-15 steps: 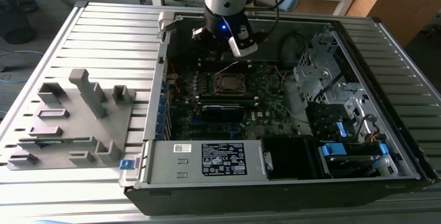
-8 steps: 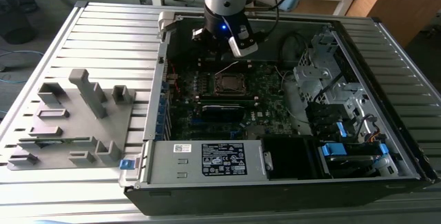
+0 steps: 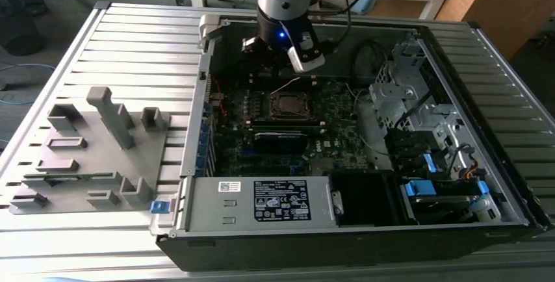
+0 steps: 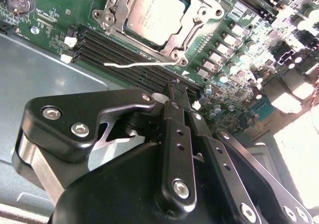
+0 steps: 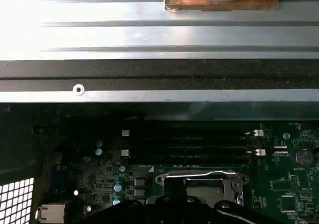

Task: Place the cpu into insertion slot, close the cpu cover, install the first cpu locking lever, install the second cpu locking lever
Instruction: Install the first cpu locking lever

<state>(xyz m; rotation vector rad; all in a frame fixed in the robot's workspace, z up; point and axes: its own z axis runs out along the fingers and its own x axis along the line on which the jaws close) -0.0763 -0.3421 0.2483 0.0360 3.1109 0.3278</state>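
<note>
The cpu [image 4: 154,12] lies silvery face up in the insertion slot [image 3: 289,104] on the green board. The cpu cover [image 4: 195,31] lies flat around it as a metal frame. One thin silvery locking lever [image 4: 139,63] stands free beside the socket, over the long black card slots; it also shows as a light line [image 3: 286,86] and as a bright rod [image 5: 199,174]. My gripper [image 4: 175,84] hangs just above the board next to that lever, with its black fingers [image 4: 172,114] pressed together and nothing between them. In the exterior view the gripper [image 3: 279,67] sits behind the socket, inside the case.
The open computer case wall [image 3: 208,67] rises close on the exterior view's left of the arm. A power supply [image 3: 260,201] sits at the front, drive cages and cables [image 3: 407,100] on the exterior view's right. A grey parts fixture [image 3: 95,152] rests on the slatted table.
</note>
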